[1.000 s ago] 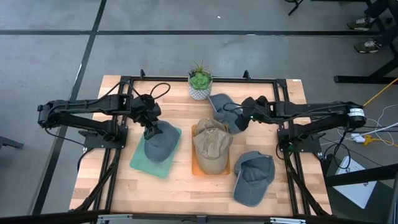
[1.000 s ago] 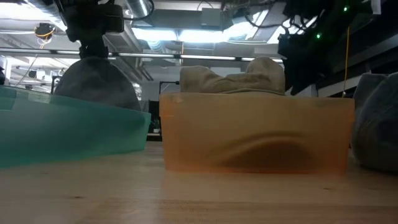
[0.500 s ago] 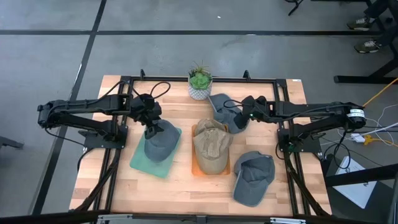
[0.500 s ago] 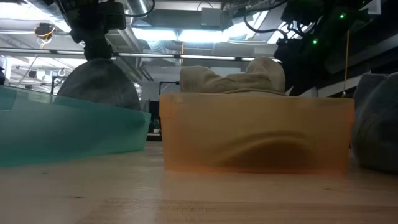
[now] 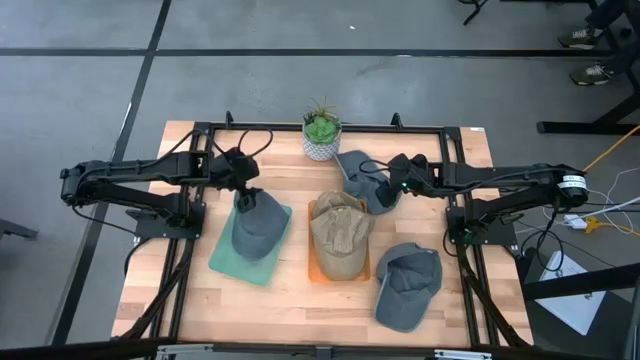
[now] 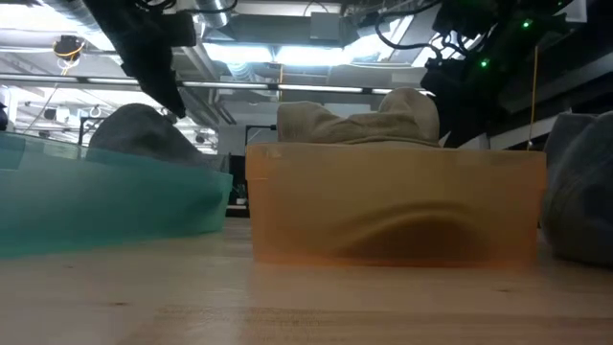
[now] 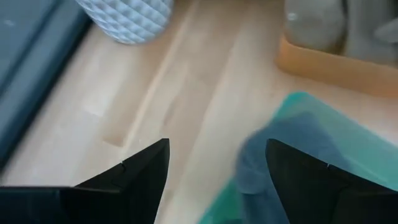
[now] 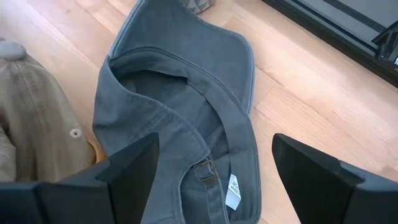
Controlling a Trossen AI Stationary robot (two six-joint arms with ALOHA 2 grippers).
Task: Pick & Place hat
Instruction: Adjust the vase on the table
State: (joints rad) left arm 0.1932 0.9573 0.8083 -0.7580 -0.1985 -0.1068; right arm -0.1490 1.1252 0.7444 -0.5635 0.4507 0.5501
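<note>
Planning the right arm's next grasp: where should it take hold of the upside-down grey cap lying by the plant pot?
Probably the raised back band of the grey cap, near the strap buckle, coming from above: the cap lies opening-up, so that edge stands free between the open right gripper fingers.

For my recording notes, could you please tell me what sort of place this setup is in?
Probably a robotics lab or workshop: a wooden table on a black frame stands on a grey floor marked with dark tape lines, cables trail beside it, and the low view shows ceiling pipes.
</note>
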